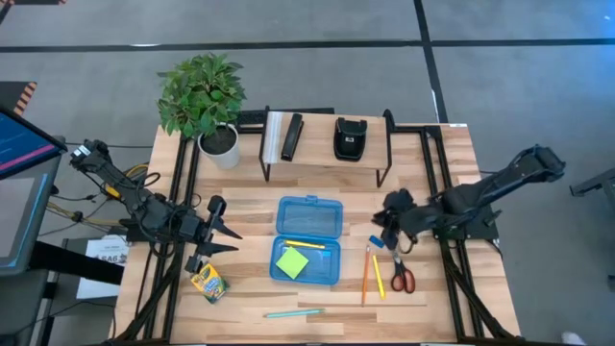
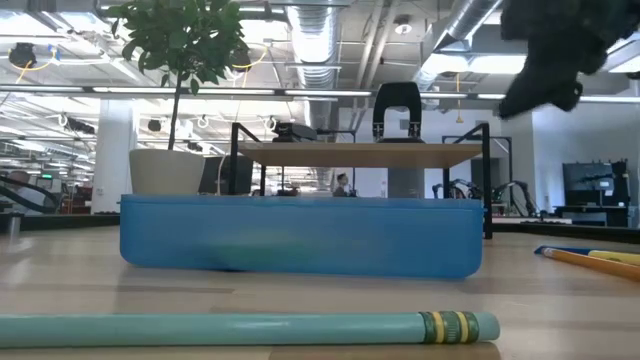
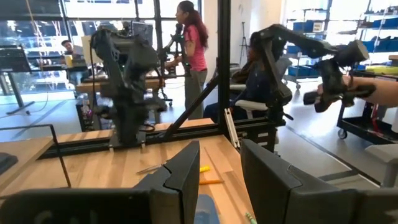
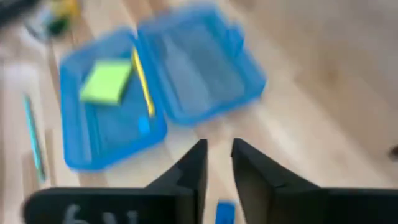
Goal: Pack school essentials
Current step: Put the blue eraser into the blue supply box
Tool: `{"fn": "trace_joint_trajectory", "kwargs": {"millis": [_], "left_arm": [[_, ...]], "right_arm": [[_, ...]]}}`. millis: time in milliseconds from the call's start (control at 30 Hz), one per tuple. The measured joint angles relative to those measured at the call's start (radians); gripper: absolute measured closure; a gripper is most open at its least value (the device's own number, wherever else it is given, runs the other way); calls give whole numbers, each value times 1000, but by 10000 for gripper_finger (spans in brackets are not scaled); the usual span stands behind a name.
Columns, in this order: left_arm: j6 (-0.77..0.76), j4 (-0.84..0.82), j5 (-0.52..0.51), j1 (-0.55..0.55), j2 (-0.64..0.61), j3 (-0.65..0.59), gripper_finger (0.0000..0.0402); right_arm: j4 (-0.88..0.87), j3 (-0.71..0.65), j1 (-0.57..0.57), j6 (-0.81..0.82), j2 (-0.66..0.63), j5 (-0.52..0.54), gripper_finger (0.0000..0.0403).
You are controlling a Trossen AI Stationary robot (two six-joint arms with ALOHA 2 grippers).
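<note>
The blue box (image 1: 308,240) lies open at mid-table. In its near half lie the lime-green sticky-note pad (image 1: 291,260) and a yellow pencil (image 1: 306,245). The crayon box (image 1: 209,282) lies near left and the teal pencil (image 1: 293,312) at the near edge. A yellow and an orange pencil (image 1: 371,274), the red-handled scissors (image 1: 402,275) and the tiny blue eraser (image 1: 377,242) lie to the right of the box. My right gripper (image 4: 217,163) hovers over the eraser (image 4: 225,211), open by a narrow gap. My left gripper (image 3: 221,180) is open and empty, left of the box (image 1: 227,240).
A potted plant (image 1: 219,144) stands at the far left. A black-framed shelf (image 1: 327,154) at the far side carries a black bar (image 1: 291,136) and a black hole punch. People (image 3: 193,56) are in the room beyond the table.
</note>
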Motion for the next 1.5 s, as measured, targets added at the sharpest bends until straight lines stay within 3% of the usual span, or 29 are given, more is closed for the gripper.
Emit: {"fn": "trace_joint_trajectory", "kwargs": {"millis": [200,333,500,767,1133,1500], "left_arm": [[-18,0,0,0,1,0,294],[-25,-2,-30,0,1,0,294],[-98,-46,-113,0,1,-1,294],[-37,-39,-108,-17,-20,-15,294],[-61,65,-111,-50,-175,-164,294],[-63,71,-113,-61,-189,-172,294]], "right_arm": [[-52,46,-7,64,185,-134,203],[-94,56,22,115,262,-159,177],[-151,57,62,179,306,-167,178],[-105,57,64,183,329,-169,178],[-109,56,-9,133,442,-246,177],[-89,61,-17,89,552,-290,180]]}}
